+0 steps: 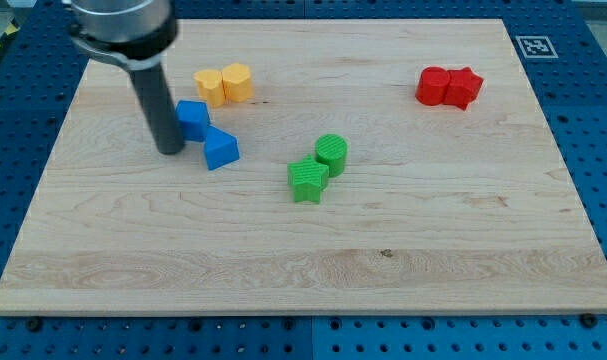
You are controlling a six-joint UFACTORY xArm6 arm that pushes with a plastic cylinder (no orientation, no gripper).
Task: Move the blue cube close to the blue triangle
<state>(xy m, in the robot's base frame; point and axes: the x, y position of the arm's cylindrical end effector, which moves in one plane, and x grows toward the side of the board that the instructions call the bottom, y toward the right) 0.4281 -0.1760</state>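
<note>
Pale wooden board (313,270) carries eight blocks in touching pairs: blue cube (192,117) against blue triangle (220,149) at view's left, two yellow blocks (224,83) above them, two green blocks (319,167) mid-board, two red blocks (449,87) top right.

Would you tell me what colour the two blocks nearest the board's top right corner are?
Both are red, seen plainly in the camera view, the only one.

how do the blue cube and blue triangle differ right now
The blue cube is boxy; the blue triangle is a wedge. The cube sits nearer the view's top, right beside my tip; the triangle lies lower and further right, away from my tip. Both are blue, and they look to touch at a corner.
</note>
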